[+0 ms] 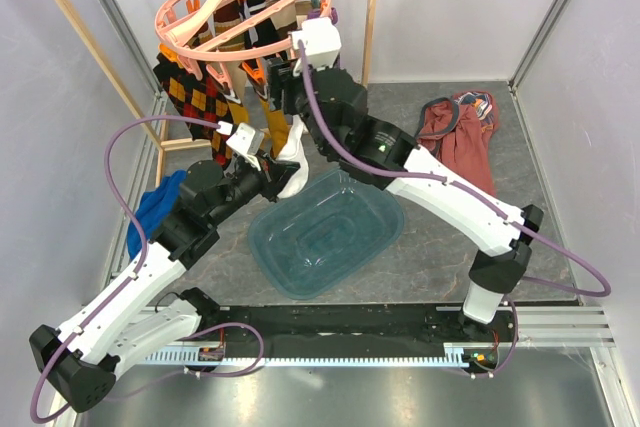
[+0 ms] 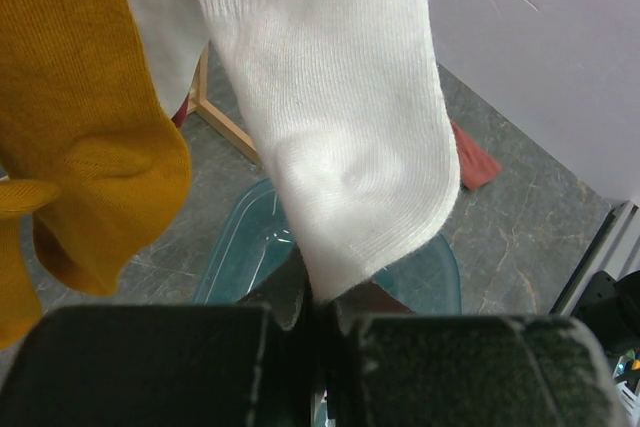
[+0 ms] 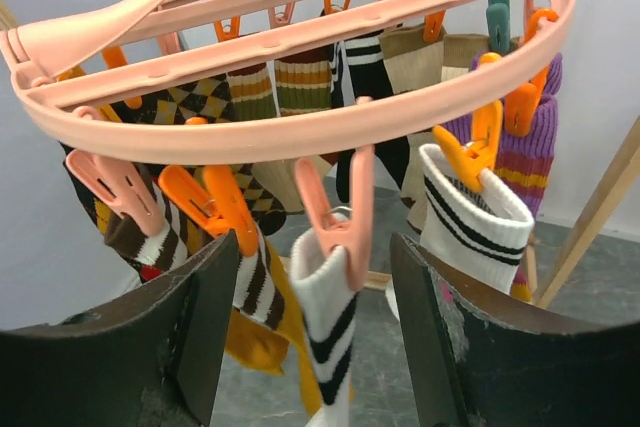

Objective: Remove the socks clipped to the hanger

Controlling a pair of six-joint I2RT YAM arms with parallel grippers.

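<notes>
The salmon-pink ring hanger [image 1: 240, 9] [image 3: 300, 117] hangs from the rack with several socks clipped under it. My right gripper [image 3: 314, 282] [image 1: 287, 75] is open at the ring, one finger on each side of a pink clip [image 3: 345, 212]. That clip holds a white sock with black stripes [image 3: 335, 332]. An orange clip [image 3: 470, 152] holds a second striped white sock [image 3: 470, 222] to the right. My left gripper [image 2: 320, 297] [image 1: 280, 172] is shut on the toe of the hanging white sock [image 2: 340, 147] [image 1: 293, 159]. A mustard sock [image 2: 85, 157] hangs beside it.
A teal plastic bin [image 1: 325, 232] [image 2: 235, 252] sits on the table under the socks. A blue cloth [image 1: 155, 207] lies at the left and a maroon garment [image 1: 460, 132] at the right. The wooden rack frame [image 1: 80, 42] stands at the back left.
</notes>
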